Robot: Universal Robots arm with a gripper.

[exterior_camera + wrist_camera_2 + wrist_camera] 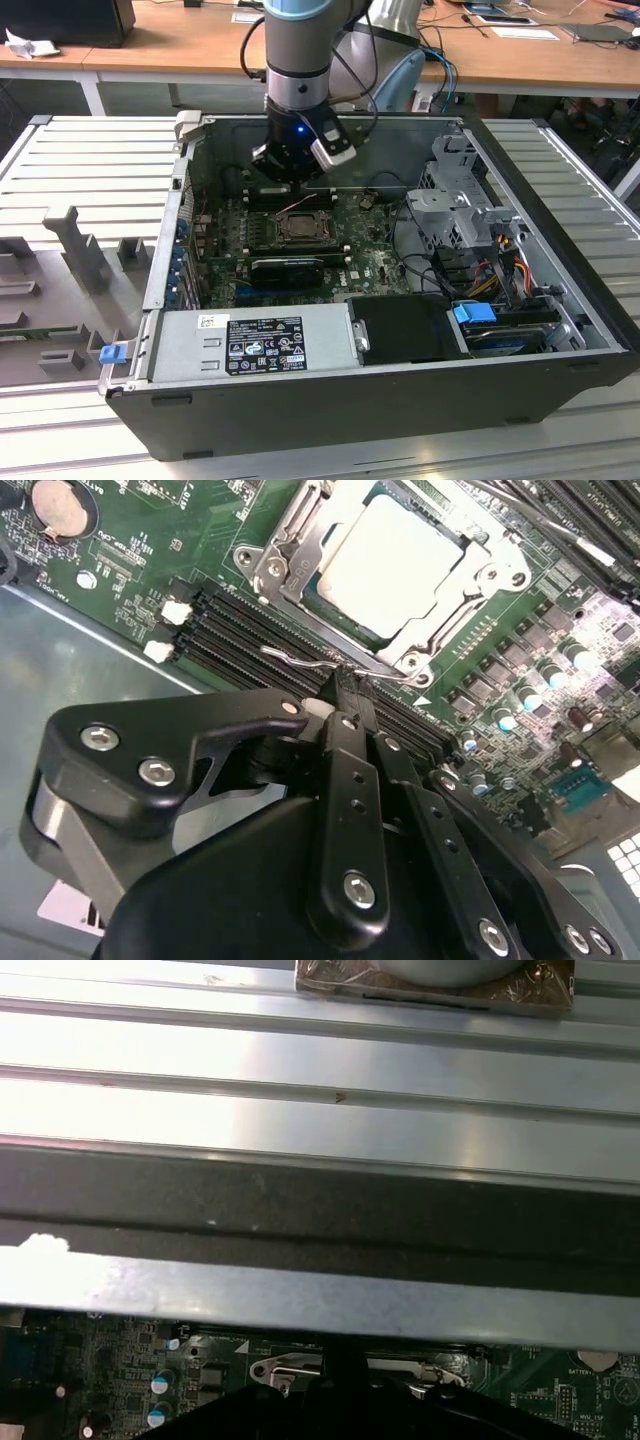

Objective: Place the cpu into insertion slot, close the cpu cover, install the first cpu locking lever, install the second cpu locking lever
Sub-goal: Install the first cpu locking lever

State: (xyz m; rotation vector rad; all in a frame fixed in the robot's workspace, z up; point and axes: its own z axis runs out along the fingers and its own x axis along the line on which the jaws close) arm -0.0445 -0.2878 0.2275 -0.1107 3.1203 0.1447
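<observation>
Silver cpu (392, 562) sits in the insertion slot (300, 555) under the closed cpu cover (452, 608), so I judge the lever step is underway: my gripper (345, 685), fingers pressed together on the wire locking lever (300, 660), needs a controlled push to hook it.

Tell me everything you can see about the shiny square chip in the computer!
The cpu is a flat square chip with a pale, dull silver metal top. It lies level in the insertion slot on the green motherboard. The silver cpu cover frames its edges. The black tool hangs beside the socket, at a thin wire lever, not touching the chip.
</observation>
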